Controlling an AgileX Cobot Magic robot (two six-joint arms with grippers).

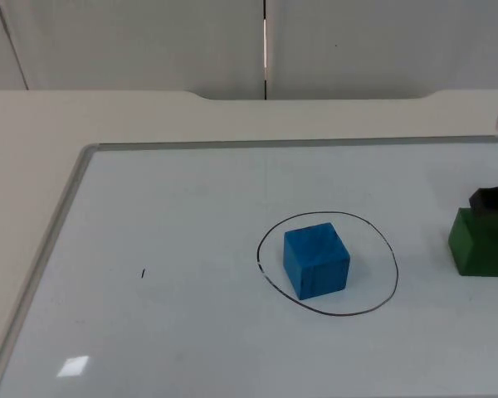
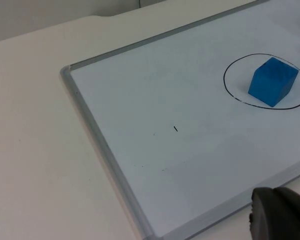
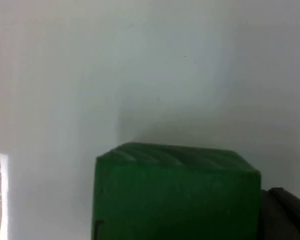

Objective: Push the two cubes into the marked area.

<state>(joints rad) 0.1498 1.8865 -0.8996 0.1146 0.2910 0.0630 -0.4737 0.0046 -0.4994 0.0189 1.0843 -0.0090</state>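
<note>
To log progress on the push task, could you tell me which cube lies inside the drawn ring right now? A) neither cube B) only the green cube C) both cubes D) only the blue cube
D: the blue cube sits within the black ring, while the green cube lies outside it, by the right gripper.

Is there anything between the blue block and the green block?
Only bare whiteboard and the black line of the drawn circle. The top view shows the blue block inside the circle, the green block outside it, by the right gripper.
</note>
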